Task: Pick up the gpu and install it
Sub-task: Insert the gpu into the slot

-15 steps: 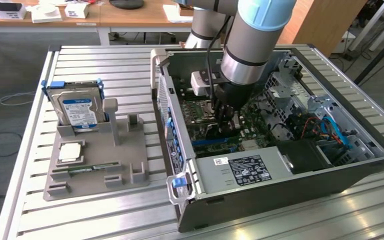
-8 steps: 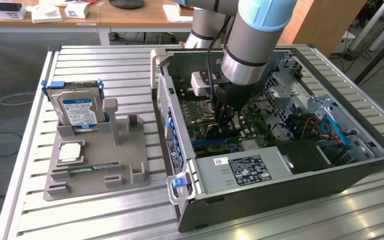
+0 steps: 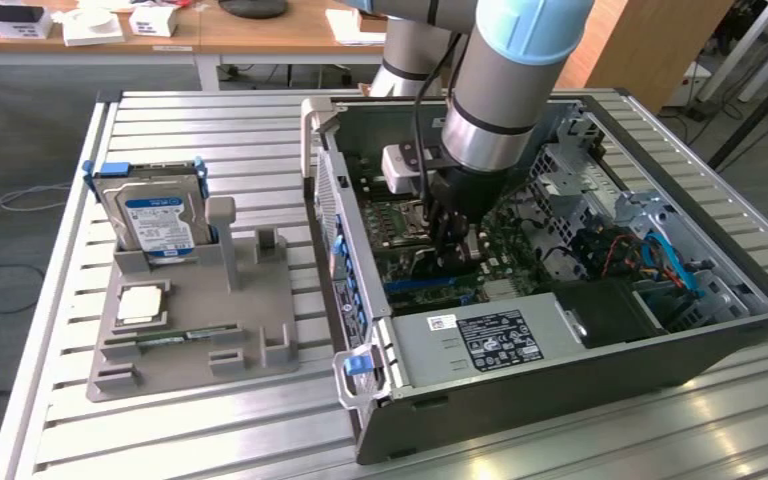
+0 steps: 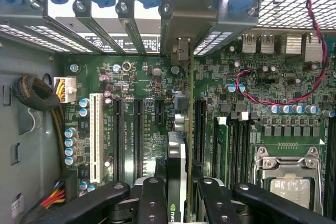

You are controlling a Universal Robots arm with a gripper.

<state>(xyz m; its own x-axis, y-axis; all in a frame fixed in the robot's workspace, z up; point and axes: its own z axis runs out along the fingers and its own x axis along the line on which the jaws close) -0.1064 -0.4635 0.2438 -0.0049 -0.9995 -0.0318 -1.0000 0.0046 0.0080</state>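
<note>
Black pincer (image 4: 177, 195) pinches the gpu (image 4: 177, 153) edge-on over the slots of the motherboard (image 4: 142, 77) inside the open case (image 3: 558, 385) at frame centre, apparently aligned for seating.

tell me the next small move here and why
Likely a short straight push toward the motherboard. The gripper is shut on the gpu, which stands edge-on among the expansion slots with its bracket beside the rear slot covers. Whether it is seated is hidden.
</note>
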